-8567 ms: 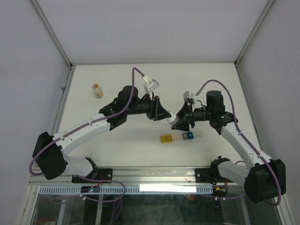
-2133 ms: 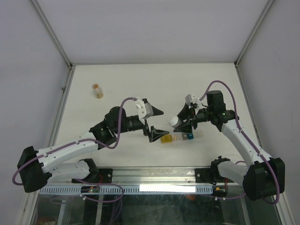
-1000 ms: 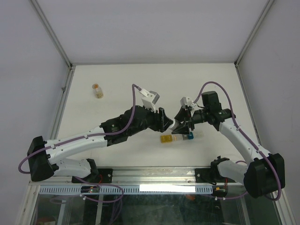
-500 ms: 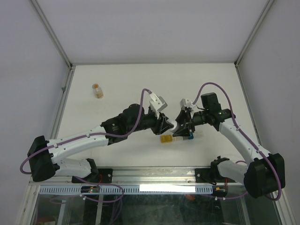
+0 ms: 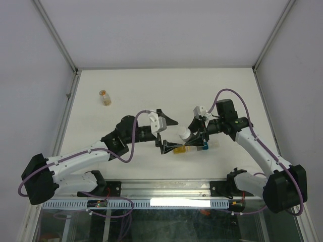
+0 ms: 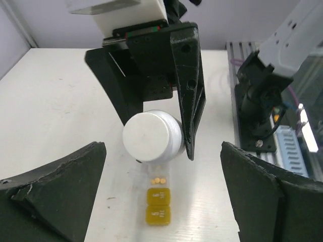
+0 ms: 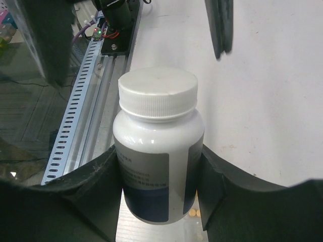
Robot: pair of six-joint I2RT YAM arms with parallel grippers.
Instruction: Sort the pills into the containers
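Note:
My right gripper (image 5: pixel 194 134) is shut on a white pill bottle (image 7: pixel 156 126) with a dark label, its white cap (image 5: pixel 185 134) on and pointing left toward the other arm. The bottle hangs well above the containers (image 5: pixel 189 148), a short strip with yellow cells (image 6: pixel 158 204), a clear cell and a teal end (image 5: pixel 203 146). Three small yellow pills (image 6: pixel 158 180) lie in the clear cell next to the yellow ones. My left gripper (image 5: pixel 169 134) stands wide open, facing the cap (image 6: pixel 151 136) from a short way off and holding nothing.
A small vial with orange contents (image 5: pixel 104 97) stands at the far left of the white table (image 5: pixel 151 91). A metal rail (image 5: pixel 166 187) runs along the near edge, by the arm bases.
The left gripper was closed at the bottle's cap; it has let go, drawn back to the left and opened wide. The right gripper and bottle have barely moved.

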